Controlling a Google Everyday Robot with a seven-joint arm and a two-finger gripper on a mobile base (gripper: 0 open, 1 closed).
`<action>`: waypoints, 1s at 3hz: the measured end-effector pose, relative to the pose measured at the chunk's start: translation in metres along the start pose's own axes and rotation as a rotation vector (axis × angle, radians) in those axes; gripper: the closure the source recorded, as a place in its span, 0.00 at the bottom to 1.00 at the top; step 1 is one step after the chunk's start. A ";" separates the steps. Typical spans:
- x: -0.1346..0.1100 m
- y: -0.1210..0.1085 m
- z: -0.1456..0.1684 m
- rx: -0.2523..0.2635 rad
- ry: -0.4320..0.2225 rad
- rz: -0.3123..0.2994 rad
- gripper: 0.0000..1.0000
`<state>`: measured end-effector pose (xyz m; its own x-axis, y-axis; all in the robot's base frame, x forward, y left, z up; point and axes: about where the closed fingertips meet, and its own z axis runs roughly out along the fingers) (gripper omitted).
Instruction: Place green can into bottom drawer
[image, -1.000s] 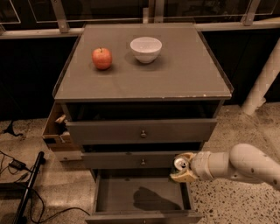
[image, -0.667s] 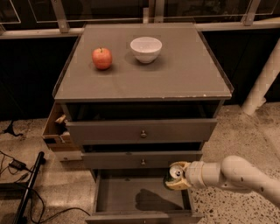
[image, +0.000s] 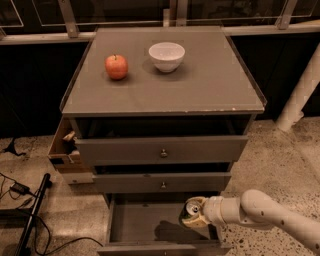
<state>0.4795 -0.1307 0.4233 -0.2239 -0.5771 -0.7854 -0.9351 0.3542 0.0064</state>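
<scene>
Since a second ago the arm has swung leftward and lower, carrying the gripper (image: 192, 216) from beside the middle drawer's front down over the open bottom drawer (image: 134, 221). Its jaws are clamped around the green can (image: 188, 212), which sits tipped so the silver top faces up toward the camera. From my seat the can hangs over the right-hand part of the drawer's grey floor, with a dark shadow (image: 169, 231) lying on that floor just to its left – I cannot tell whether the can touches the floor. The pale arm (image: 260, 212) reaches in from the lower right. Above, the middle drawer (image: 150, 183) and the top drawer (image: 125, 150) both stand pulled out a little, each with a small round knob at its centre. On the worktop (image: 210, 85) a red apple (image: 116, 66) sits left of a white bowl (image: 166, 56), the two near each other but apart. A cardboard box (image: 61, 148) sits against the cabinet's left side, and black cables (image: 20, 190) trail across the floor.
</scene>
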 end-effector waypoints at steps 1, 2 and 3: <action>0.012 0.000 0.006 0.000 0.004 0.004 1.00; 0.028 -0.001 0.014 0.007 0.005 0.008 1.00; 0.044 -0.005 0.043 -0.005 -0.058 -0.019 1.00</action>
<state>0.4865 -0.1260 0.3619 -0.1896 -0.5403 -0.8198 -0.9404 0.3399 -0.0065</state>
